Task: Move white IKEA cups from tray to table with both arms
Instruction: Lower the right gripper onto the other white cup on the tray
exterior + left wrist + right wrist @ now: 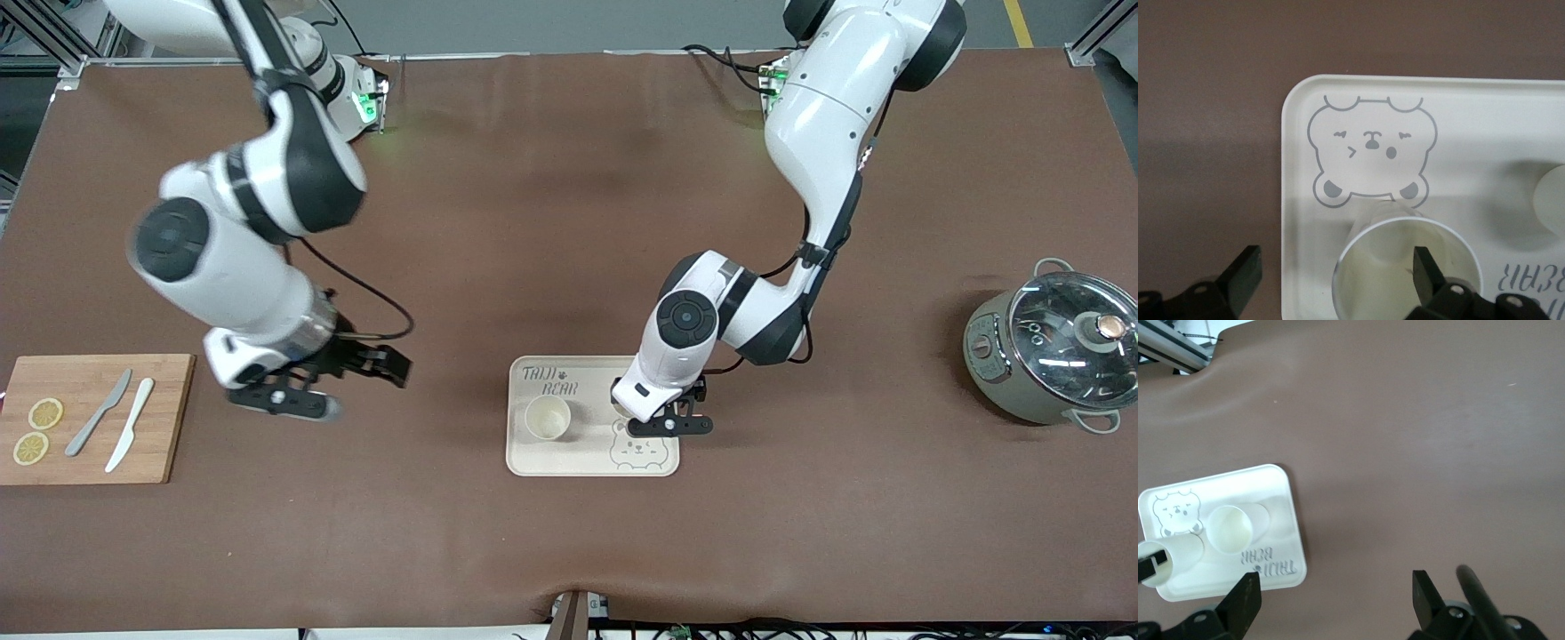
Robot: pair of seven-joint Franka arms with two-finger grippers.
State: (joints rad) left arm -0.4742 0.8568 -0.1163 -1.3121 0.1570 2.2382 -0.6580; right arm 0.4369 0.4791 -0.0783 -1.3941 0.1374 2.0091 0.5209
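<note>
— Cups first: where do they stand, seen from the front?

— Both small cream-white handleless cups are on the cream rectangular bear-printed tray (pixel 523 462), which lies on the brown matte desk (pixel 569 222). One cup (pixel 547 418) stands in plain sight near the tray's end toward the right arm. The other is hidden under my left claw (pixel 671 425), which hangs low over the tray's end toward the left arm. My right claw (pixel 307 391) moves fast over bare desk between the tray and the wooden cutting board (pixel 169 418) with its knives and lemon slices. A grey pot with a glass lid (pixel 1049 356) sits well apart, out of the way.

— And your left wrist?

— There my left claw (pixel 1338 277) is spread wide, gripping nothing. One finger (pixel 1426 270) dips inside the near cup (pixel 1405 267), the other stays outside over the tray's edge; I judge that's so the cup's wall sits between them for a pinch. The second cup (pixel 1550 200) peeks in just beside.

— Right wrist?

— My right claw (pixel 1335 593) is also spread and empty, off the tray (pixel 1281 577), keeping clear. I see the free cup (pixel 1231 530) I'd judge to be mine.
</note>
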